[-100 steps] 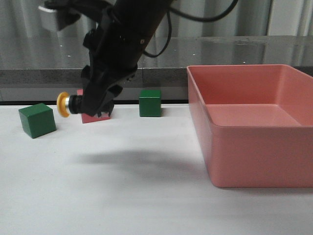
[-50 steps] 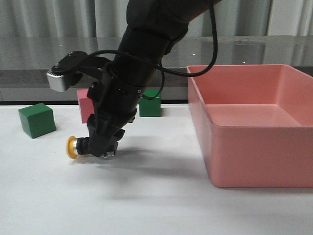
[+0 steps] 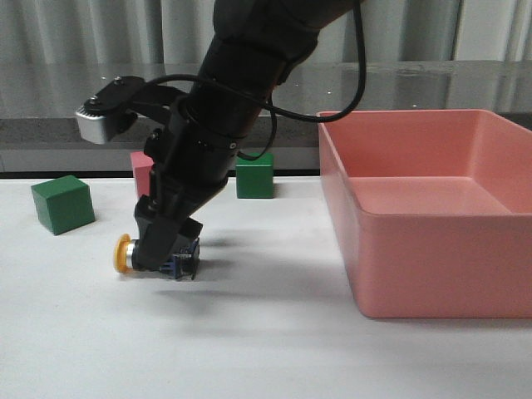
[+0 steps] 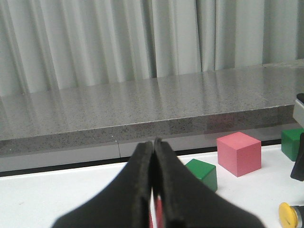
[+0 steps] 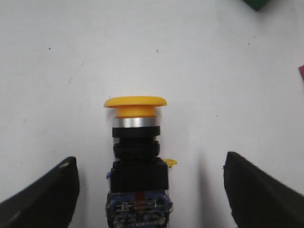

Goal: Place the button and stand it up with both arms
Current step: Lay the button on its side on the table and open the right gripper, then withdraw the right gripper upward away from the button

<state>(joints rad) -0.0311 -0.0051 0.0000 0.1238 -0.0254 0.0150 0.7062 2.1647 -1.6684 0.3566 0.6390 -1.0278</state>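
Note:
The button [image 3: 123, 253] lies on its side on the white table, yellow cap pointing left, blue base block to the right. My right gripper [image 3: 162, 249] hangs low over its barrel. In the right wrist view the button [image 5: 137, 161] lies between the two fingers [image 5: 52, 194], which stand wide apart with clear gaps on both sides, so the right gripper [image 5: 149, 164] is open. My left gripper [image 4: 153, 145] is shut and empty, well above the table, out of the front view. The yellow cap [image 4: 287, 211] shows to one side of it.
A large pink bin [image 3: 432, 249] fills the right side of the table. A green cube [image 3: 63, 204] sits at the left, a pink cube [image 3: 143, 174] partly behind the right arm, and another green cube [image 3: 255, 174] at the back.
My right arm came down and forward with the button, set it on the table on its side, and its jaws opened. The cubes and bin have not moved.

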